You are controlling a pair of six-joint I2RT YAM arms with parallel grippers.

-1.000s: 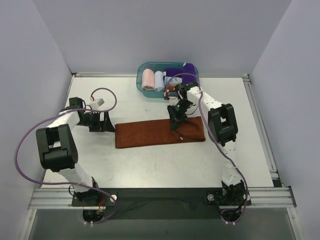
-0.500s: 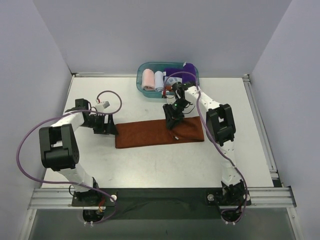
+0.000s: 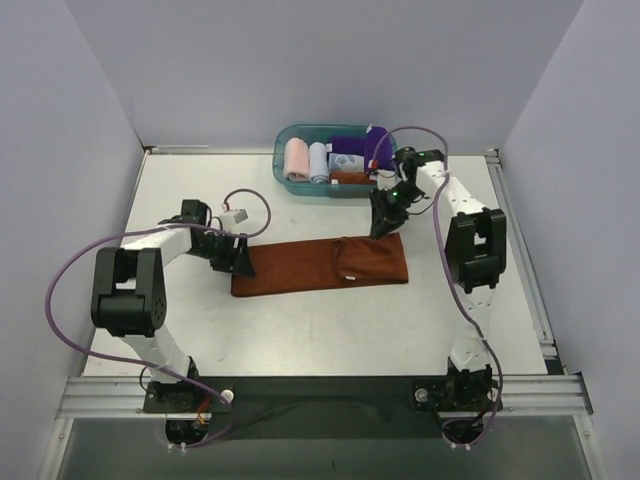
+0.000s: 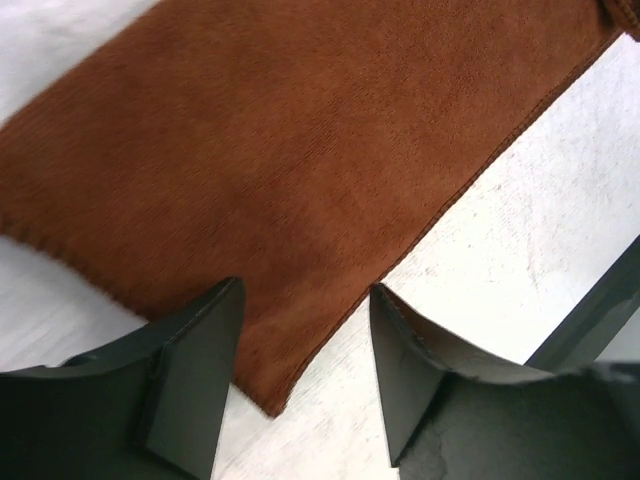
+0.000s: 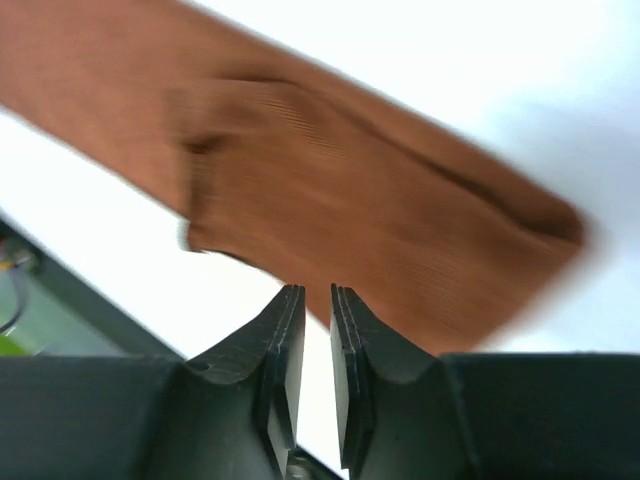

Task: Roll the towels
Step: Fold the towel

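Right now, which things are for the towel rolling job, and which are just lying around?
For the job:
- brown towel, flat on the table

Just lying about, all in the bin:
- purple towel
- pink roll
- blue roll
- patterned cloth

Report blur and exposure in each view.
Right wrist: brown towel smeared by motion blur, table blown out white. Left wrist: towel weave fairly sharp, light even. Top external: sharp, evenly lit, only faint shadows.
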